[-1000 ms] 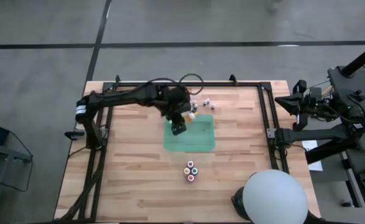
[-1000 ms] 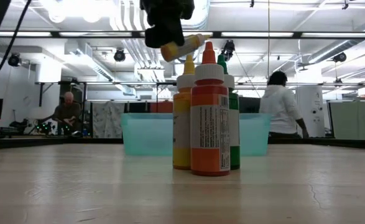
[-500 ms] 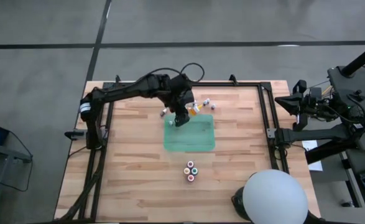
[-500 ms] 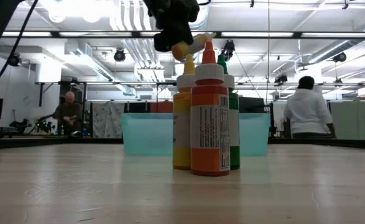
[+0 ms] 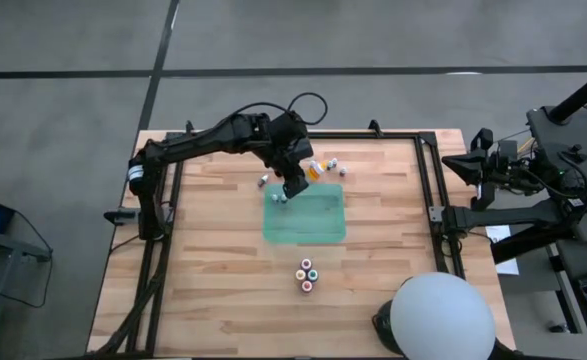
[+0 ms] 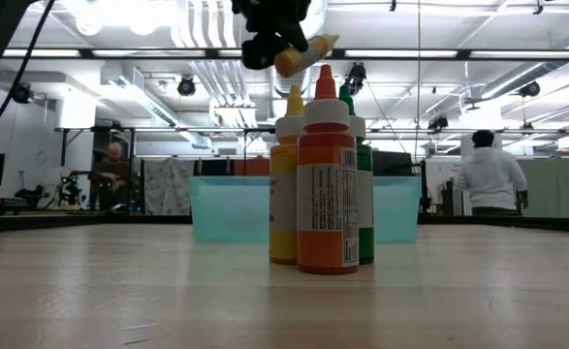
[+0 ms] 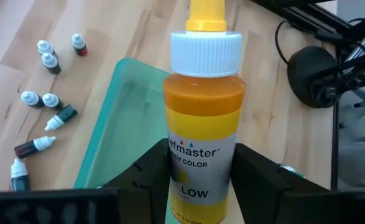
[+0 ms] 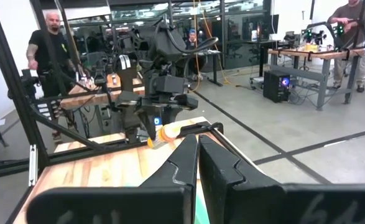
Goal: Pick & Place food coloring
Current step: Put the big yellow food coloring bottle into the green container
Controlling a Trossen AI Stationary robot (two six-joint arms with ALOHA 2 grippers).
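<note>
High view puts the left gripper point(image 5: 295, 186) above the far edge of the green bin point(image 5: 306, 215) — its fingers clamped on the yellow dropper bottle point(image 7: 203, 124), held aloft. Tiny bottles point(image 7: 45, 55) lie scattered beside the bin. Right gripper point(image 8: 198, 149) — fingers shut — waits off the table's right side.

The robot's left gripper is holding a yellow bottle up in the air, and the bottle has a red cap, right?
Not quite. The yellow bottle in the left gripper has a white cap with a yellow tip, not a red cap. The left wrist view shows it.
</note>
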